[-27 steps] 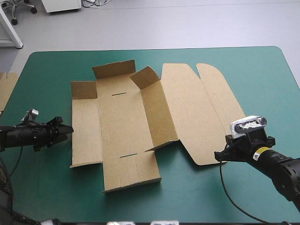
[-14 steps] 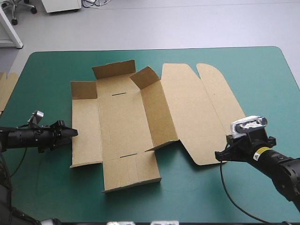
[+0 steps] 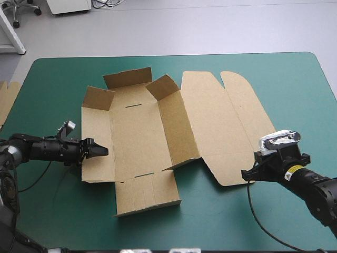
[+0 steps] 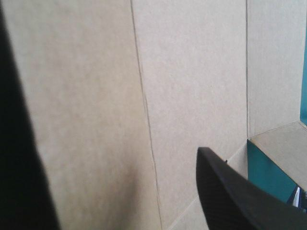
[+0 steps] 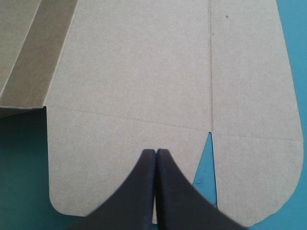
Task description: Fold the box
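Teal-green desk cover [image 3: 295, 84] bears the brown box [image 3: 210, 121]; I see the left gripper [image 3: 103, 151] with fingers spread at its left panel, the right gripper [image 5: 156, 153] with fingers pressed together.

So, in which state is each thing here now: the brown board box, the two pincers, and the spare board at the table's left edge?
Brown cut-board box: open, mostly flat, far flaps raised, lid flat.
Left pincer, black fingers: open, over the box's left panel.
Right pincer, black fingers: shut, at the lid's near edge.
Brown spare board, left of the box: lying flat, only partly in view.
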You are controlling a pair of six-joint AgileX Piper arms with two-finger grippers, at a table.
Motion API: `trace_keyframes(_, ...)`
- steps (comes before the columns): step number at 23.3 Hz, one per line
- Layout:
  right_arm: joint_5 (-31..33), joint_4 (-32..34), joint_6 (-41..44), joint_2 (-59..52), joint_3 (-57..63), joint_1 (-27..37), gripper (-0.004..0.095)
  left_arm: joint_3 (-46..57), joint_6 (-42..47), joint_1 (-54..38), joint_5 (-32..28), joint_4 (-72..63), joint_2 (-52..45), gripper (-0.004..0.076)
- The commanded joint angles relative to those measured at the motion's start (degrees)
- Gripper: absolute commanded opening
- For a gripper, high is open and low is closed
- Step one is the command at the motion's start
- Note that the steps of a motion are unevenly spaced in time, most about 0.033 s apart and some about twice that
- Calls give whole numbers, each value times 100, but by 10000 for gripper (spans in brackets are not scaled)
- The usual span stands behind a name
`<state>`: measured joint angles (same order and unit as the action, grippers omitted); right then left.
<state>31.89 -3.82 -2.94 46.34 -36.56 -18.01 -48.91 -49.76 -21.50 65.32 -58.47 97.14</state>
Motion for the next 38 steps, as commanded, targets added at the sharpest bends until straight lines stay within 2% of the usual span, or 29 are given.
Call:
trace_keyframes(1,-336,25,-2,-15,-197,16,-19,-104,-39,278,229,-216,-198,387)
trace_keyframes(3,-336,25,-2,-15,-197,16,-19,-104,-16,326,184,-162,-198,383)
trace_keyframes(6,-324,3,-2,-15,-197,16,-19,-104,9,326,130,-216,-198,319)
trace_keyframes(8,-324,3,-2,-15,-197,16,-19,-104,9,326,98,-231,-198,233)
trace_keyframes(12,-324,3,16,-15,-197,16,-19,-104,-104,326,53,-239,-198,-13)
trace_keyframes(16,-324,3,13,-15,-197,16,-19,-291,-420,326,227,-584,-198,-10)
trace_keyframes(19,-275,3,13,-15,-197,16,-19,-706,-338,326,388,-345,-209,-10)
trace_keyframes(26,-199,3,13,-15,-197,16,-19,-2935,656,340,821,1261,-209,-10)
trace_keyframes(29,-175,23,13,-15,-197,16,-19,-3292,691,974,893,1883,-317,-10)
trace_keyframes(33,-125,94,25,-15,-197,16,-19,-3292,1131,2331,264,3414,-685,-10)
trace_keyframes(38,-59,108,57,-15,-197,16,-19,-3292,1600,3173,-128,4506,-1182,-10)
